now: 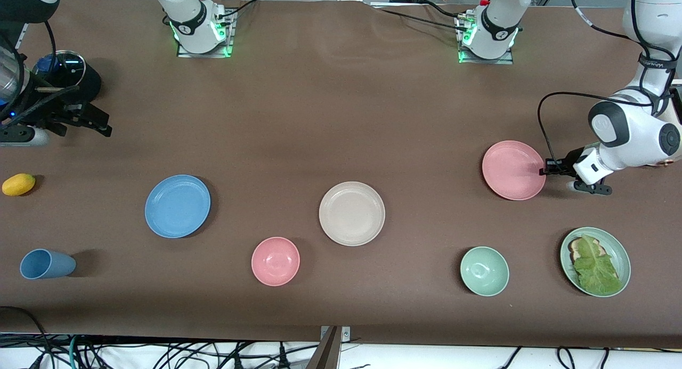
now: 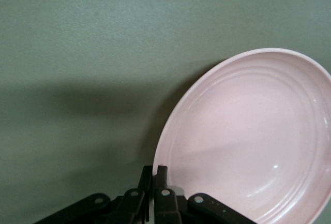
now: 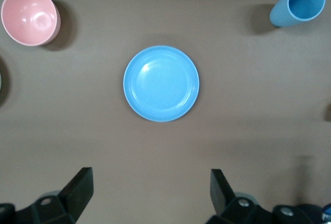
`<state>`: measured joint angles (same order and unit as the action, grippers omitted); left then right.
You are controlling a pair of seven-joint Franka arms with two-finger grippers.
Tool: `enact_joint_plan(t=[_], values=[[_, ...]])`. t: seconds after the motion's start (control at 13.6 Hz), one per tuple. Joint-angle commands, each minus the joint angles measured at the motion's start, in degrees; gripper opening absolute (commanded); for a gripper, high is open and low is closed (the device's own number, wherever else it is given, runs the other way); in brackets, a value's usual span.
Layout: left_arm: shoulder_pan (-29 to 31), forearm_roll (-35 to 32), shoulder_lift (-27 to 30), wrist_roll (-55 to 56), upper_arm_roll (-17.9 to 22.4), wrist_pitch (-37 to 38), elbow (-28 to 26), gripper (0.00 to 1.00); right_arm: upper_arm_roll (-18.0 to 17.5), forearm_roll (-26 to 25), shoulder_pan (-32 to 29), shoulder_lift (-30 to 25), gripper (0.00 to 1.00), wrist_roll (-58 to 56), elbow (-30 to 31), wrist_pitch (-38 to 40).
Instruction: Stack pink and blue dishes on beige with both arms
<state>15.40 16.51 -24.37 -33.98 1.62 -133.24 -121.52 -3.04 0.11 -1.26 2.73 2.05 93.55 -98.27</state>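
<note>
The right hand (image 1: 90, 121) is held with fingers wide apart above the table (image 1: 319, 119). The blue plate (image 1: 177, 206) is set at 9 o'clock from the beige plate (image 1: 351, 213). The pink plate (image 1: 513, 170), at 2 o'clock, is gripped at its rim by the closed left hand (image 1: 544, 171).

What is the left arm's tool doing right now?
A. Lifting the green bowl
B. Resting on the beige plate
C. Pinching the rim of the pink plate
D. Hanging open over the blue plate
C: the left tool has its fingers shut on the edge of the pink plate, which sits toward the left arm's end of the table.
</note>
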Motion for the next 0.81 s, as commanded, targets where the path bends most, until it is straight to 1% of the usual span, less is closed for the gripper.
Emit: enact_joint_plan(t=[0.0, 0.29, 0.51, 0.73], values=[[-0.80, 1.86, 3.35, 0.83, -0.12, 7.18, 2.59, 0.00, -0.04, 0.07, -0.15, 0.87, 1.00, 0.41, -1.17, -0.96], [-3.87, 0.81, 5.73, 7.94, -0.21, 15.89, 7.95, 0.00, -0.04, 0.07, -0.41, 1.40, 1.00, 0.32, -1.26, -1.49], [-6.60, -1.22, 5.73, 15.32, -1.79, 18.71, 12.08, 0.00, -0.13, -0.02, -0.24, 5.08, 1.00, 0.41, -1.26, -3.94], [-11.86, -1.22, 5.73, 24.72, -2.50, 18.89, 13.93, 0.00, -0.13, -0.02, -0.06, 8.07, 1.00, 0.32, -1.26, -6.14]])
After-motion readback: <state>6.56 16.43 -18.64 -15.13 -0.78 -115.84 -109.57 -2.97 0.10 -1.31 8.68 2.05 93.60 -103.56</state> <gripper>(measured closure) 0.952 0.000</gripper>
